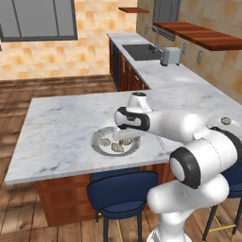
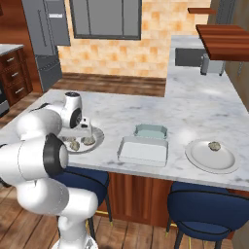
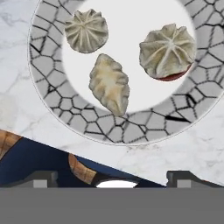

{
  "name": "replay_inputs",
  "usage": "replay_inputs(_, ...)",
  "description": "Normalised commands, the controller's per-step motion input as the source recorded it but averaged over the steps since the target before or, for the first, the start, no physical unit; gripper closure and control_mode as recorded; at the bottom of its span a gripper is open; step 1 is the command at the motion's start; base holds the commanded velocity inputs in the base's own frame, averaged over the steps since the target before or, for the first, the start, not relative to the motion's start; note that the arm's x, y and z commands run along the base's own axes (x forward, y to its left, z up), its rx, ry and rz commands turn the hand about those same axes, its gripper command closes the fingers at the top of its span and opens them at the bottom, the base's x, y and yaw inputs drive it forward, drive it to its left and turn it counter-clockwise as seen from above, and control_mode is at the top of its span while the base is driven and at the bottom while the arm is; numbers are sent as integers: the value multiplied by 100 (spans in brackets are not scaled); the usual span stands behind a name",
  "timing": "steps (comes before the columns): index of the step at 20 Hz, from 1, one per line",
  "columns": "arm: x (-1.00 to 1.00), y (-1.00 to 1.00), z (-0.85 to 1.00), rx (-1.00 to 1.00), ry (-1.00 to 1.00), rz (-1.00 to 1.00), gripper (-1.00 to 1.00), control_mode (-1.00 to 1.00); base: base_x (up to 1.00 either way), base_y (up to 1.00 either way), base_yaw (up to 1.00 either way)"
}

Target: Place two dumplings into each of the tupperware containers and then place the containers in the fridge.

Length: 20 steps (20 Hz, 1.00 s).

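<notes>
Three dumplings (image 3: 109,84) lie on the crackle-rimmed plate (image 3: 144,127) at the counter's near edge, the gripper (image 3: 112,177) hanging above them with jaws wide and empty, so I reckon it's picking the first one, and must shift across over a dumpling, then drop down.

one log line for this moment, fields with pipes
end effector: open, above plate | dumplings: three on plate | tupperware containers: empty on counter

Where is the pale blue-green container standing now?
In the right base view, the pale blue-green container stands on the marble counter, just behind the see-through grey container.
</notes>
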Motion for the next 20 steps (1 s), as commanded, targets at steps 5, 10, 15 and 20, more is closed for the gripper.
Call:
replay_inputs(5,28,35,-35,2,0,5,-100,-100,0,0,0)
replay_inputs(10,15,26,-28,0,0,4,-100,-100,0,0,0)
replay_inputs(15,11,0,-8,0,0,0,-100,-100,0,0,0)
replay_inputs(20,27,0,-17,0,0,0,-100,-100,0,0,0)
